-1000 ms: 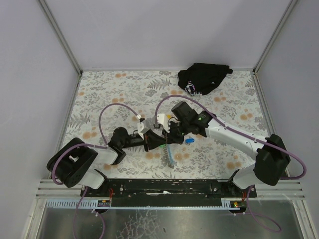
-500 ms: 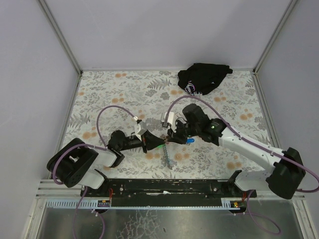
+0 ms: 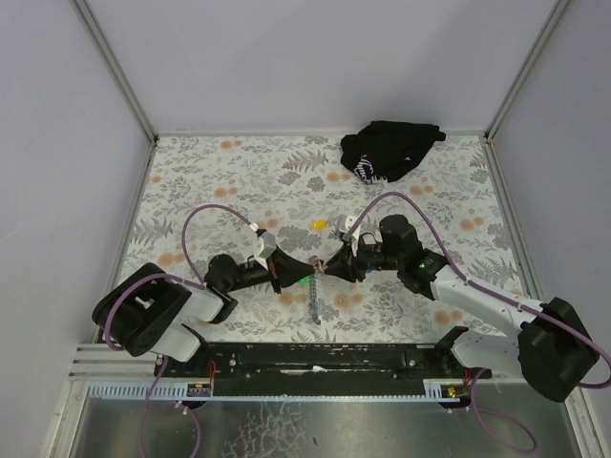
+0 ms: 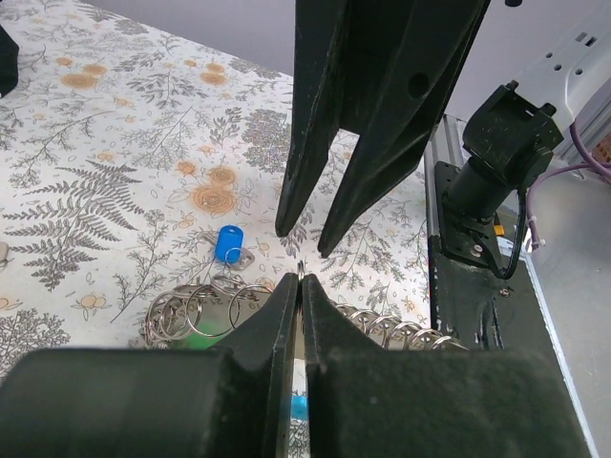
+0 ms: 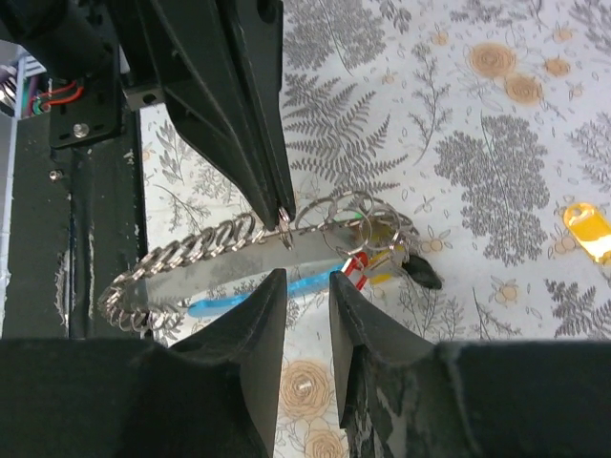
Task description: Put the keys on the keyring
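Observation:
My left gripper [image 4: 301,279] is shut, pinching a thin metal ring of the keyring [image 5: 284,221] at its tips. The ring belongs to a chain of rings [image 5: 186,260] along a grey and light-blue strap [image 5: 224,303], with a red tag [image 5: 355,265] at the clustered end. The keys, small and silvery with a blue tag [image 4: 227,243], lie on the table just beyond the ring cluster [image 4: 191,310]. My right gripper [image 5: 305,286] faces the left one tip to tip [image 3: 325,268], a little apart from the ring. It is open with nothing between its fingers.
A black cloth bundle [image 3: 387,149] lies at the back right of the floral table [image 3: 210,176]. A yellow tag [image 3: 320,225] rests just behind the grippers. The black base rail [image 4: 473,239] runs along the near edge.
My right gripper has opened and turned. My left gripper has closed on the ring. The blue tag is now partly covered in the top view.

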You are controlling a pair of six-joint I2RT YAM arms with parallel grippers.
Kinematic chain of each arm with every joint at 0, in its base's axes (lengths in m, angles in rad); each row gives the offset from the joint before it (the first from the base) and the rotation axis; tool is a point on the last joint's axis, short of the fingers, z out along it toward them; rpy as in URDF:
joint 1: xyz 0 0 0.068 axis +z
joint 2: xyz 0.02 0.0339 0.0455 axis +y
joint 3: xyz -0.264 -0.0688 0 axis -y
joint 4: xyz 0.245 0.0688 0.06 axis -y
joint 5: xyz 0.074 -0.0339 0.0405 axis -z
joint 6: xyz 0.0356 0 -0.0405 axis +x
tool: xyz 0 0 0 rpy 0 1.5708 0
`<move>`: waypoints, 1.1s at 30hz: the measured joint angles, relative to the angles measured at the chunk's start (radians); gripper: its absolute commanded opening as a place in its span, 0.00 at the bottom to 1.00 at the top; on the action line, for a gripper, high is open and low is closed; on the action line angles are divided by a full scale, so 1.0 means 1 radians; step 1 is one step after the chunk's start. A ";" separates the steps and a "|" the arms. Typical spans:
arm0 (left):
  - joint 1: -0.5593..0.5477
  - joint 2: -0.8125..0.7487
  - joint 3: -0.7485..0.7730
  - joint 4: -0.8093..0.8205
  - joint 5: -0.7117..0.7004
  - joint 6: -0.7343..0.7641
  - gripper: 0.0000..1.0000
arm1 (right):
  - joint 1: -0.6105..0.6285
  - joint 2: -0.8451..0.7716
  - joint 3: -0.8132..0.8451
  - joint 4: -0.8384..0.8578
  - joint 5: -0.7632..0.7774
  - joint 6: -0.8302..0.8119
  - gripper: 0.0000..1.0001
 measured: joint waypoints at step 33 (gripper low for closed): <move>0.002 -0.008 -0.005 0.020 0.014 -0.021 0.00 | 0.000 0.167 0.018 0.164 -0.193 0.012 0.07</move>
